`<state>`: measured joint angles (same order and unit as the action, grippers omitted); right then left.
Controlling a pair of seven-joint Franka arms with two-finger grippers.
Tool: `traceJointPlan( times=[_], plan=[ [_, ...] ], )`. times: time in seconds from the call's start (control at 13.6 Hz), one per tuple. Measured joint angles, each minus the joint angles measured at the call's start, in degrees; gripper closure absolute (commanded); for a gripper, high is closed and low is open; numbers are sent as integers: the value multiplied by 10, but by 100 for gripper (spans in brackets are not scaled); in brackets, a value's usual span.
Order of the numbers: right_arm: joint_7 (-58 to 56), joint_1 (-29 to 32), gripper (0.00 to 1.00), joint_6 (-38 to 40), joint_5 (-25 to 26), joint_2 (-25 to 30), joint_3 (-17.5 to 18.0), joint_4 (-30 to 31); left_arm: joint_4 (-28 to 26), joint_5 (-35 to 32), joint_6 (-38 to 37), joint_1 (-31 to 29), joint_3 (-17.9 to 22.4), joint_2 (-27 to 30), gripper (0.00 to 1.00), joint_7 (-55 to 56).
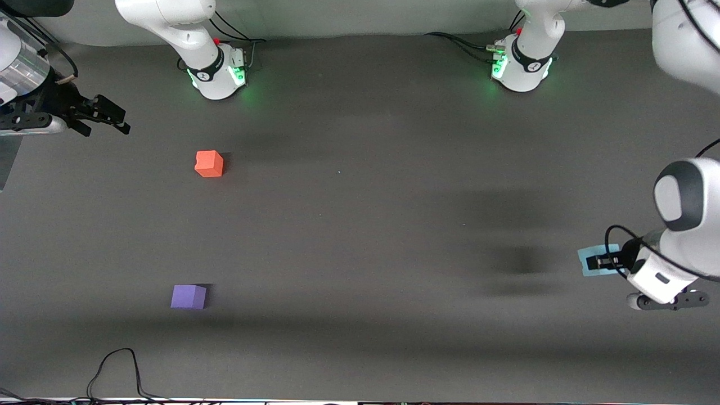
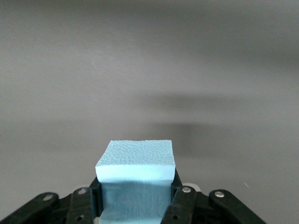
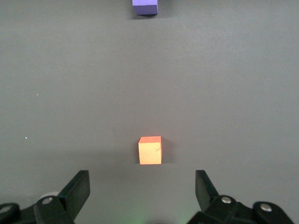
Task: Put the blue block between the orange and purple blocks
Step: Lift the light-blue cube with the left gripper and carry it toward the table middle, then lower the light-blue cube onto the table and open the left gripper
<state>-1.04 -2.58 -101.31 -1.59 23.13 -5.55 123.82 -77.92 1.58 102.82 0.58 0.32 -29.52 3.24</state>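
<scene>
Blue block (image 2: 135, 165) pinched in left end effector (image 1: 603, 262), at the left arm's end of the desk (image 1: 360, 225).

Grasp step done: fingers pressed onto the cube's two sides, the cube lifted well clear of the desk. Orange block (image 1: 209, 163) and purple block (image 1: 188, 296) well apart from it, toward the right arm's end, orange farther from the front camera, purple nearer, bare desk between them. Right end effector (image 1: 104, 119) waiting, fingers spread wide and holding nothing, up above the desk at its own end. Next, likely: carry across the desk, lower into the gap between the two cubes, in line with both, without nudging either.
</scene>
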Motion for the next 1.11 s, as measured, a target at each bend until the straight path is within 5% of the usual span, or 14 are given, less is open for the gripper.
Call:
traceJointPlan(
  times=[0.52, 1.11],
  plan=[
    [0, 0, 0, -1, 1, 0, -3, 0, 54, 4, -62, 218, -36, 19, 47, 305],
    [-1, 0, 0, -2, 2, 0, -4, 0, 128, -40, 28, 473, -34, -98, 47, 543]
  ],
)
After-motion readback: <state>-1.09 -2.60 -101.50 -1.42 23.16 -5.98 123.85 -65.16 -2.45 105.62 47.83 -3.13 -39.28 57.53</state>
